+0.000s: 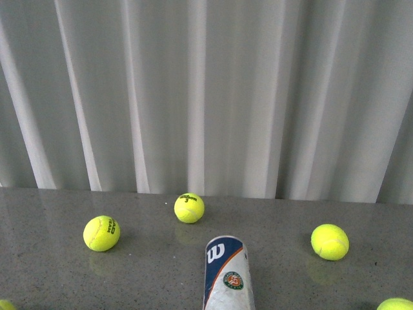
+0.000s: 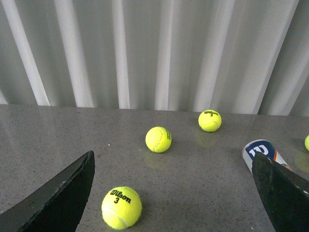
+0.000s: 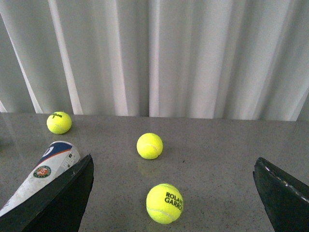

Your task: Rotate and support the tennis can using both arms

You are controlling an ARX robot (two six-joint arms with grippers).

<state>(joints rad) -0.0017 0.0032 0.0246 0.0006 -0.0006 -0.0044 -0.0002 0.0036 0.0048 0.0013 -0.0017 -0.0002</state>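
The tennis can [image 1: 227, 274] lies on its side on the grey bench [image 1: 51, 271], at the near edge of the front view and about midway across. Its far end points toward the pale pleated curtain [image 1: 206, 97] behind the bench. The white W and a round emblem on its blue, white and orange label face up.

Yellow tennis balls are scattered around it, all apart from the can: one to the left [image 1: 101, 233], one beyond its far end [image 1: 189, 208] and one to the right [image 1: 330, 242]. Two more are cut off at the near corners.

Neither arm shows in the front view. From the left wrist, the left pincer [image 2: 173, 162] stands wide apart and holds nothing. A ball marked Wilson 3 [image 2: 121, 207] sits on the bench between its black fingers [image 2: 53, 198], touching neither. The end of the can peeks out just beside one finger.

From the right wrist, the right pincer [image 3: 174, 164] is spread just as wide, also empty. A ball marked Roland Garros [image 3: 165, 203] rests between its fingers [image 3: 285, 193]. The can lies close against the other finger, partly hidden behind it, and I cannot tell whether they touch.
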